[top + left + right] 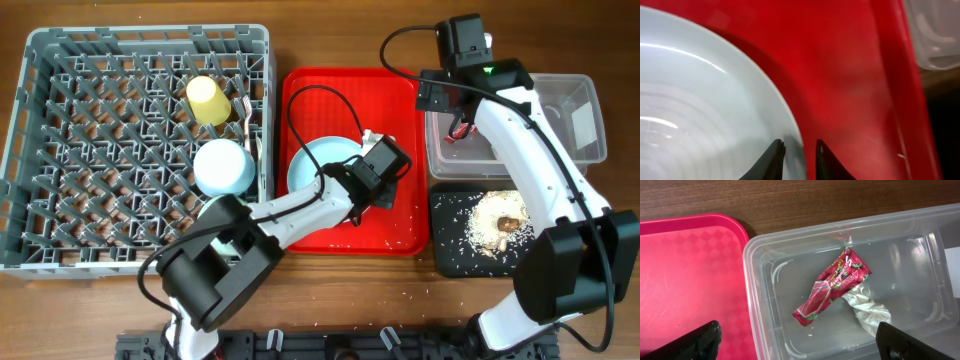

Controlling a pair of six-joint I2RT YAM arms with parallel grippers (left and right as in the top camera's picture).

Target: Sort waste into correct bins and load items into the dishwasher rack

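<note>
Red tray (pixel 400 100) at centre carries one blue plate (pixel 318 165). Your left end effector (pixel 800 145) has its fingers narrowly apart astride the plate's 3 o'clock rim; you cannot tell whether they pinch it. Your right end effector (pixel 797 332) stands wide apart over the clear tub (pixel 560 90) at 2 o'clock, which holds one red wrapper (pixel 832 292) and one crumpled clear wrapper. At 4 o'clock, one black tray (pixel 450 255) holds rice scraps (pixel 495 222). At 9 o'clock, the rack (pixel 20 150) holds one yellow cup (pixel 208 100) and two blue bowls (pixel 223 167).
</note>
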